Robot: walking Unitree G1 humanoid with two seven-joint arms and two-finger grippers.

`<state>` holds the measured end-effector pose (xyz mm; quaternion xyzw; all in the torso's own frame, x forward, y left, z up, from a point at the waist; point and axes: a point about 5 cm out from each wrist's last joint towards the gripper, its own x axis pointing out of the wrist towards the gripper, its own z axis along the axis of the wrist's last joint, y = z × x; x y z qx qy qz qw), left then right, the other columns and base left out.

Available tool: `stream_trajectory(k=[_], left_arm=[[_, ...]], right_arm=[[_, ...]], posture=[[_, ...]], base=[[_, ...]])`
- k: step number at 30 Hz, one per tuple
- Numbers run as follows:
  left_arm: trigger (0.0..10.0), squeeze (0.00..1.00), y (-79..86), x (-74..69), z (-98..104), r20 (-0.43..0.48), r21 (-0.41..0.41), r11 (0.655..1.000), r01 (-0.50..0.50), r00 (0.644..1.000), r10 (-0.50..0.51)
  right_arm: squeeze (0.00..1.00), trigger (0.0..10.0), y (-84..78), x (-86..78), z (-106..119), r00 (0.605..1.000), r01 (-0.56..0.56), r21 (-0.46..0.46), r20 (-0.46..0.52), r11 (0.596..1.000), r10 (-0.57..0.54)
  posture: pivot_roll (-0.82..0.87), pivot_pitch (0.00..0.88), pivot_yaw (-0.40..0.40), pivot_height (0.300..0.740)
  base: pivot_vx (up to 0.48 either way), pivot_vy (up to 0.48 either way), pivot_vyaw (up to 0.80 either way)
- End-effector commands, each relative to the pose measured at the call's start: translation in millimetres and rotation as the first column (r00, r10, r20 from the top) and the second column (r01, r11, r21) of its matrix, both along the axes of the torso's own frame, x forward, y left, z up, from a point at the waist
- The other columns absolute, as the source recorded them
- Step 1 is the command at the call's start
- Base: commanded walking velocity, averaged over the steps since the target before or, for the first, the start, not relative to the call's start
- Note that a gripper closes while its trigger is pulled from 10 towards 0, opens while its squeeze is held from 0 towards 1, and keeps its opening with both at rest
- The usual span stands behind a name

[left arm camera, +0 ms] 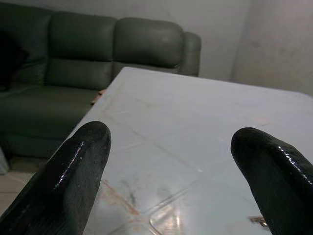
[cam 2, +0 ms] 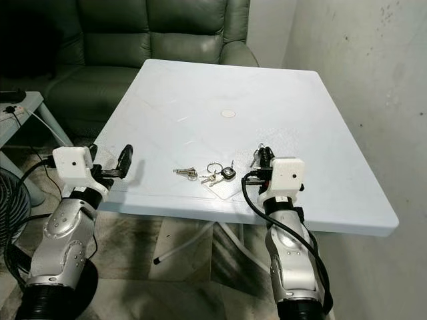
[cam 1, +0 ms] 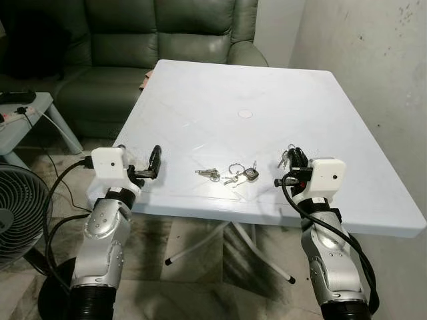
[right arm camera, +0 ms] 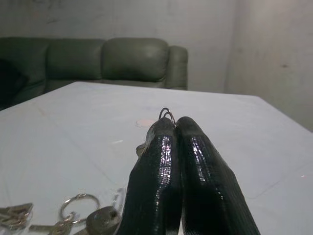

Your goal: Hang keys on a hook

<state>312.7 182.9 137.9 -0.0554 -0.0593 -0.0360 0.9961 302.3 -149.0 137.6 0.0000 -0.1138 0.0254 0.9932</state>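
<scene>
Pinching a bunch of keys between its two black fingers, the right gripper is hovering well above the near right part of the white table. In the right wrist view the fingers are pressed tight together, and a thin key ring is poking up from their tips.

More keys are lying flat on the table between the two arms — a small silver bunch on the left, and just beside it a ring with a dark fob. They are sitting near the front edge.

The left gripper is hanging at the near left corner of the table, with its fingers spread wide apart and nothing between them.

Behind the table a dark green sofa is standing against the wall. A fan is standing on the floor at the far left, with a small grey side table behind it — a black thing and a white cord are lying on top.
</scene>
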Motion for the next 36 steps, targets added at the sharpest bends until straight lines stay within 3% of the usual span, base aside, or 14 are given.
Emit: stream_trajectory(k=[1,36], left_arm=[[10.0,0.0,-1.5,4.6,5,0.01,0.013,1.0,0.005,1.0,-0.005],[10.0,0.0,-10.9,10.8,0,-0.018,0.006,1.0,-0.006,1.0,0.007]], right_arm=[[0.0,10.0,-2.0,3.0,5,1.0,0.01,-0.007,0.008,1.0,-0.01],[0.0,10.0,2.7,6.6,6,1.0,-0.015,-0.052,-0.011,0.999,0.014]], posture=[[-0.03,0.0,0.017,0.732],[-0.03,0.0,-0.007,0.732]], base=[[0.0,0.0,-0.8],[0.0,0.041,-0.8]])
